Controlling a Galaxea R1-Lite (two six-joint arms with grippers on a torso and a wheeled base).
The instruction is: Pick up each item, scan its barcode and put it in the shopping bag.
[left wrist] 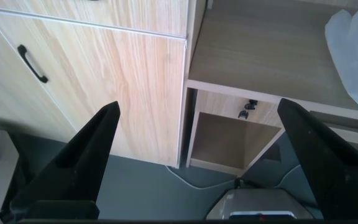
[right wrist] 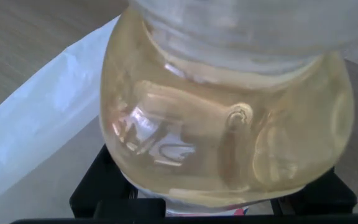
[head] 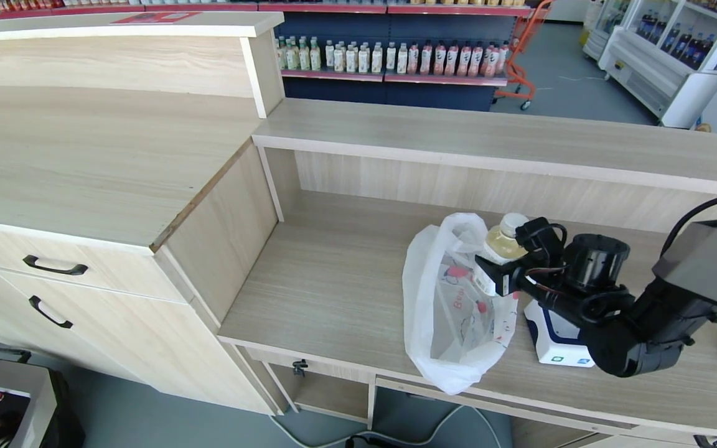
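The right pincer [head: 496, 275] is clenched on a bottle [head: 505, 241] of pale yellow drink, at the open top of the white bag [head: 442, 311] on the worktop [head: 333, 280]. The left pincer [left wrist: 199, 109] is spread wide.

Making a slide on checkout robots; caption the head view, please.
Right gripper holds a pale-yellow drink bottle beside the white shopping bag on the wooden counter.

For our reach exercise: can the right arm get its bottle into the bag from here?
Probably yes. The right pincer holds the bottle beside the top of the bag; nothing stands between them, though how wide the mouth gapes is unclear.
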